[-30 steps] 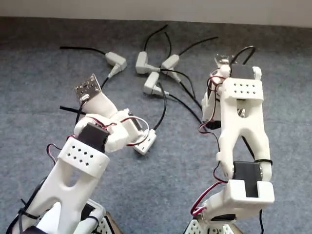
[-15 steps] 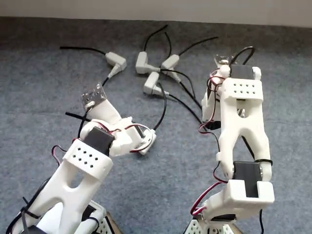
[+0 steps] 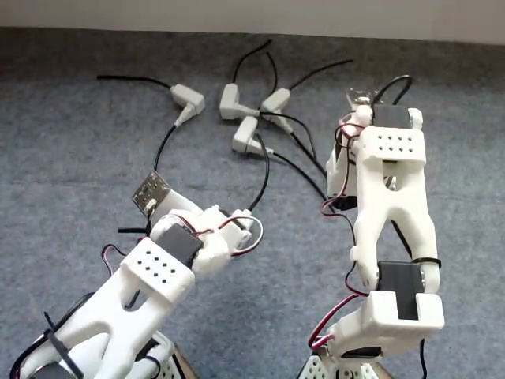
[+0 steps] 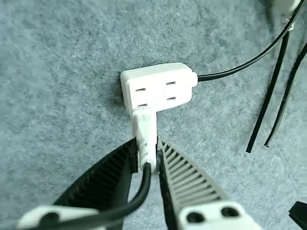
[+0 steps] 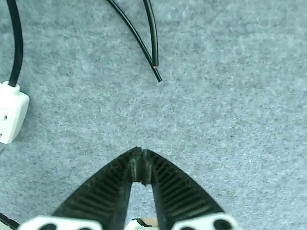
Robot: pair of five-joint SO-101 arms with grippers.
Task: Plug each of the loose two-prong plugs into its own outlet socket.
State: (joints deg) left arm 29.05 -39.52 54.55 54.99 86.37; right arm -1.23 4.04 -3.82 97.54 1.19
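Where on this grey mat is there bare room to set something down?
Bare mat lies between the left arm and right arm, and on the outer side of each. The far middle is crowded with plugged-in sockets and black cables.

The table cover (image 4: 57, 72) is grey fuzzy cloth. The outlet socket (image 4: 156, 86) and the plug (image 4: 144, 122) are smooth white plastic. The left gripper (image 4: 147, 146) is black ridged plastic.
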